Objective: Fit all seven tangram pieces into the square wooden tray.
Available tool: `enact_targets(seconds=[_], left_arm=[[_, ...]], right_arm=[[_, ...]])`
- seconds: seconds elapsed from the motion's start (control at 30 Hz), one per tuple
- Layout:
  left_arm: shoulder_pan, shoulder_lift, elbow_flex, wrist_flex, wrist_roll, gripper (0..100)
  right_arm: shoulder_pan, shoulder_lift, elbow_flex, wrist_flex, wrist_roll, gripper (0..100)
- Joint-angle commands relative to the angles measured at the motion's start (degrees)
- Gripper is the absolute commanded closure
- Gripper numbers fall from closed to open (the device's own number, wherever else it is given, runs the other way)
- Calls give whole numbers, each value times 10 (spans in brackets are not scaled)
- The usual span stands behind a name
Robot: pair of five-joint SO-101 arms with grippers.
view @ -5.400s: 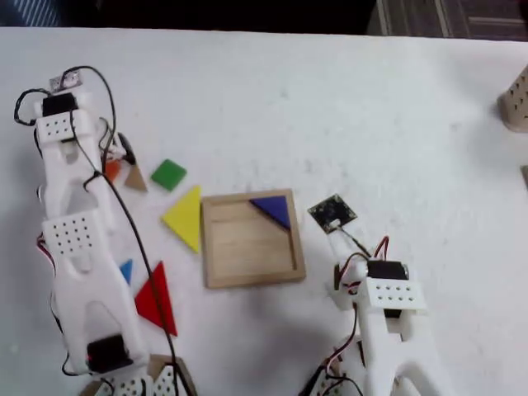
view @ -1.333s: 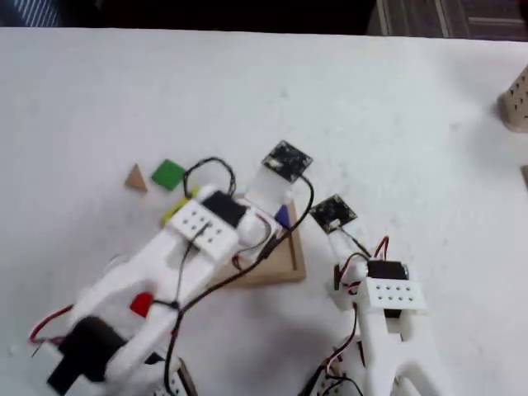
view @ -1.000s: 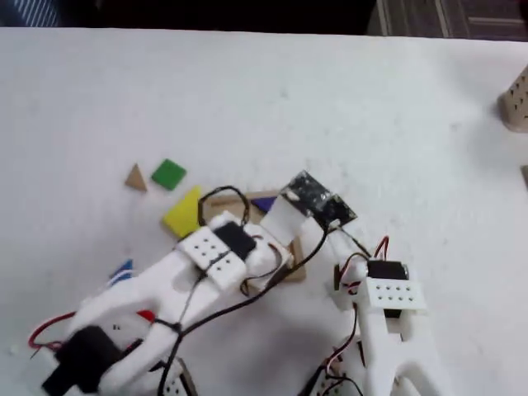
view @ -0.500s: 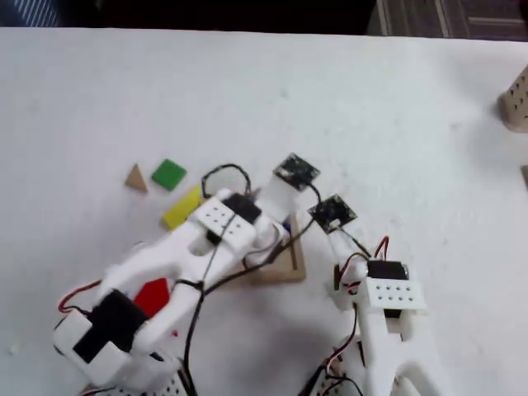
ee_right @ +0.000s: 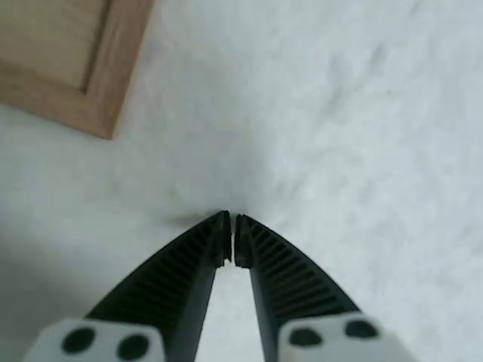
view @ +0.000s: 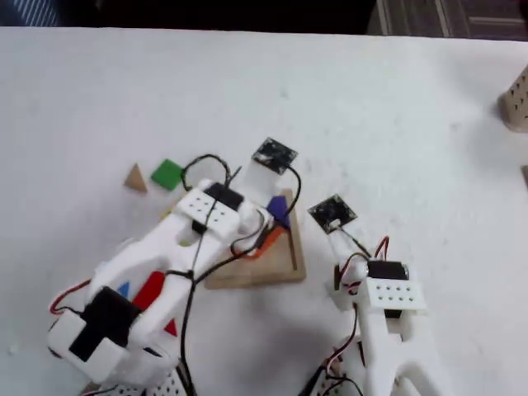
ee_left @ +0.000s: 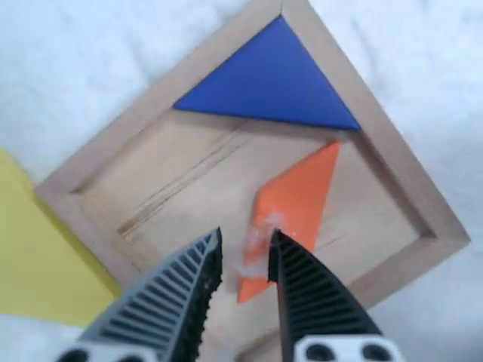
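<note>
I count two of seven in tray (view: 293, 262): blue triangle (ee_left: 272, 83), orange piece (ee_left: 298, 200) | five outside it | left claw (ee_left: 243, 245) spread, right claw (ee_right: 232, 226) pressed together

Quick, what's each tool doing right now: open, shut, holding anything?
Left tool: slightly open, holding nothing; the orange piece lies in the tray below it.
Right tool: shut, empty, over the table.

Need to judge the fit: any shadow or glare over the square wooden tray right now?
Left wrist view: even light on the square wooden tray, one pale smudge on the orange tangram piece by the left gripper. High view: the left arm covers part of the tray.
</note>
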Motion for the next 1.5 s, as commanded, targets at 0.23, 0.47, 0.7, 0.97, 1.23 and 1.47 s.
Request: enact_targets(seconds=[0.23, 0.47, 0.7, 0.97, 1.23, 1.47], left_arm=[[112, -140, 89, -38, 63, 919], [79, 9, 13, -48, 63, 922], [39, 65, -31, -47, 67, 979], [9, 67, -35, -52, 67, 977], [-18, 65, -35, -73, 68, 977], [-47, 65, -35, -92, 68, 977]], right_arm=[[-7, -21, -3, -8, 6, 981], [-7, -21, -3, -8, 6, 981], [-7, -21, -3, -8, 6, 981], [-7, -21, -3, -8, 6, 981], [-7, -21, -3, -8, 6, 981], [-7, -21, -3, -8, 6, 981]])
